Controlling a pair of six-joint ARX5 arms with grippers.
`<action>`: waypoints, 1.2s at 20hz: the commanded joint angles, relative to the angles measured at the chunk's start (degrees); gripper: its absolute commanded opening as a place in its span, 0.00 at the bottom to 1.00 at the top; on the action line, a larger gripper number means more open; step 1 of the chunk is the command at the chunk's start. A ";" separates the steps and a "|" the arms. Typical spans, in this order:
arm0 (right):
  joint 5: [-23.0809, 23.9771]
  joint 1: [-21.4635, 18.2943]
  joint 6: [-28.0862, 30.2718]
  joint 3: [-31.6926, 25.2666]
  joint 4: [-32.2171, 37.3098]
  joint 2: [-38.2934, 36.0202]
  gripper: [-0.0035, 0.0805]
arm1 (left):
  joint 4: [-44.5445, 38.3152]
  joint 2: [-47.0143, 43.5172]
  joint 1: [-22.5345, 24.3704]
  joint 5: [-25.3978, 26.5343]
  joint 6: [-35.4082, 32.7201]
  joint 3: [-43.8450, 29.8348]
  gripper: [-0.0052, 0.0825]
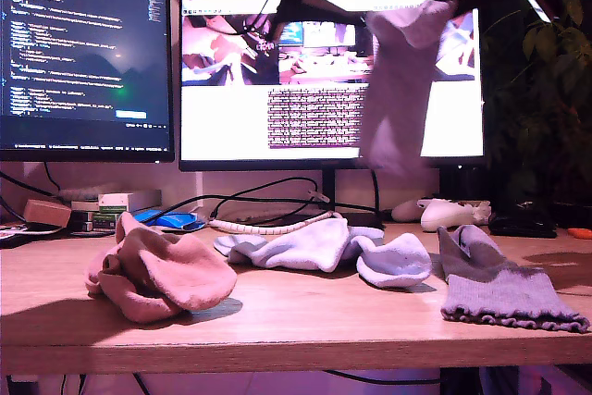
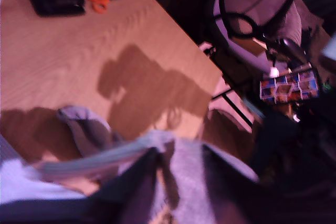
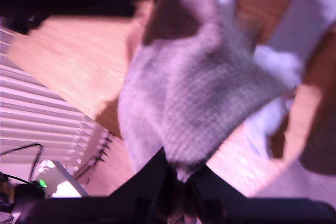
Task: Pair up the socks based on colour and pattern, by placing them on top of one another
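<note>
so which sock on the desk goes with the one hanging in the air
Start at the wooden desk and go to the exterior view's right end. The grey-lavender sock lies flat there, alone. Unlike the pale socks beside it, it has a frilly ribbed cuff.

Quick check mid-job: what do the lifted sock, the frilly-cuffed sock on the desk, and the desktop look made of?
Lifted sock: soft knit fabric; it hangs limp, and the second wrist view shows knit texture. Frilly-cuffed sock: ribbed knit with a ruffled edge. Desktop: wood or wood-look laminate, matte, with visible grain lines.
</note>
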State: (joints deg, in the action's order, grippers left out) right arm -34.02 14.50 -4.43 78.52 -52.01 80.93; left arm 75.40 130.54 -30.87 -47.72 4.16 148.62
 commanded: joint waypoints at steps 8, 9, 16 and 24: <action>4.81 -1.14 2.99 -0.83 -2.89 -2.89 0.03 | 1.49 -5.73 0.04 20.22 -7.89 0.72 0.03; 6.16 -1.16 3.91 -0.83 -2.54 -3.72 0.03 | 1.36 -6.62 -0.15 24.35 -8.39 0.72 0.03; 9.44 -1.16 6.62 -0.83 -2.64 -8.83 0.03 | 1.33 -8.41 -2.10 31.78 -9.49 0.72 0.03; 12.52 -1.16 7.69 -2.51 -2.91 -14.71 0.03 | 2.43 -8.41 -3.32 36.30 -10.23 0.68 0.03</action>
State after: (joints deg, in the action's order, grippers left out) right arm -21.89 13.47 3.03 77.82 -55.31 67.02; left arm 78.04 121.25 -34.09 -11.84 -5.78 149.77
